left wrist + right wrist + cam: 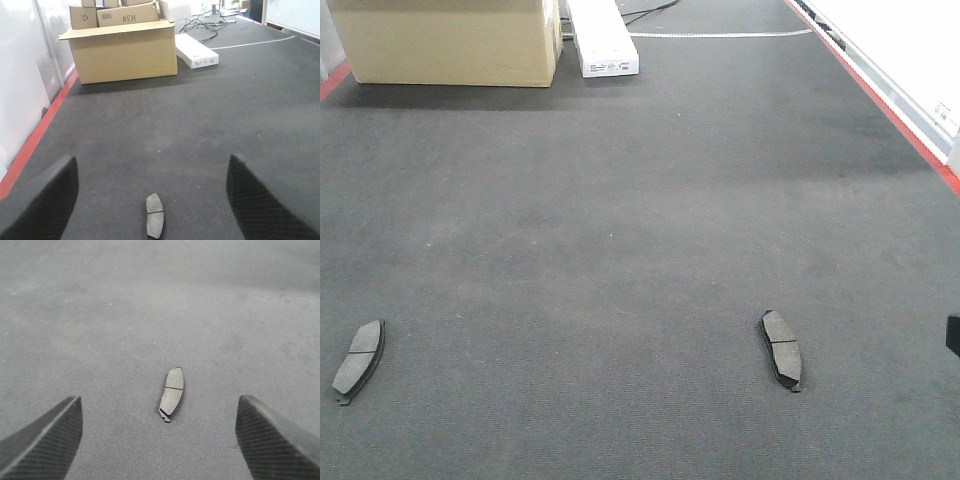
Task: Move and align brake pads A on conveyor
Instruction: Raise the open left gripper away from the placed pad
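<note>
Dark grey carpet-like conveyor (620,200) fills every view, with a red stripe (880,100) along its right edge and another at the far left. At the far end stand an open cardboard box (450,45) and, just right of it, a long white box (602,40). In the left wrist view smaller cartons (127,14) sit in the cardboard box and cables (202,22) lie behind the white box.

Two pads lie flat on the conveyor near the front, well apart. Left pad (358,358) is close to the left edge, its far end leaning slightly right. Right pad (781,349) lies right of centre, its far end leaning slightly left. Both run roughly lengthwise along the conveyor, and each shows a thin groove across its middle.

Left pincer (152,162) hangs above the conveyor with its fingers (47,200) wide apart and nothing between them. Left pad (155,216) lies below, about midway between the fingers, touching neither.

Right pincer (159,401) is likewise spread wide and empty, its fingers (272,440) framing the right pad (172,392), which rests on the conveyor clear of both, its notched end towards the camera.
</note>
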You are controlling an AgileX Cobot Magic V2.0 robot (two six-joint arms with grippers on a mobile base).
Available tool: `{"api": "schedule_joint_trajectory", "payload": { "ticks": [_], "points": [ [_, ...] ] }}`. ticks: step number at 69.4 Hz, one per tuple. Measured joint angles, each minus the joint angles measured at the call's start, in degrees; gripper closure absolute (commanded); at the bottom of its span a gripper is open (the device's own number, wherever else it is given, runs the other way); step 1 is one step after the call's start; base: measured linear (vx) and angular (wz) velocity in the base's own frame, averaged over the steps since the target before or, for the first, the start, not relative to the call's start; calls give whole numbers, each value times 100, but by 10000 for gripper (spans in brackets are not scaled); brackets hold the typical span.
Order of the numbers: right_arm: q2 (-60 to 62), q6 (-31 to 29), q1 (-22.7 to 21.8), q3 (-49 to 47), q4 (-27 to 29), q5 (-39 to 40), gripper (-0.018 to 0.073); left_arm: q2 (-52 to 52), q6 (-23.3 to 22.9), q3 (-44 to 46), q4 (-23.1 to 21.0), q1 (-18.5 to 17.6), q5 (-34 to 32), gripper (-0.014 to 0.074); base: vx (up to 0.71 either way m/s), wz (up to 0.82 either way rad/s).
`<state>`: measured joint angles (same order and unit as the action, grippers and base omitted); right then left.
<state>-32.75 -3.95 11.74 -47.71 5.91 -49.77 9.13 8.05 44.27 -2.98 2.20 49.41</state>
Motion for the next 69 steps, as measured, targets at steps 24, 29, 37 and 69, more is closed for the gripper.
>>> {"api": "schedule_joint_trajectory", "payload": {
  "ticks": [24,29,37,69],
  "points": [
    [0,0,0,0,0,5,-32,0,10,0,2,0,0,30,0,0],
    [0,0,0,0,0,5,-32,0,10,0,2,0,0,30,0,0],
    [0,0,0,0,0,5,-32,0,10,0,7,0,0,30,0,0],
    [0,0,0,0,0,5,-32,0,10,0,7,0,0,30,0,0]
  ]
}}
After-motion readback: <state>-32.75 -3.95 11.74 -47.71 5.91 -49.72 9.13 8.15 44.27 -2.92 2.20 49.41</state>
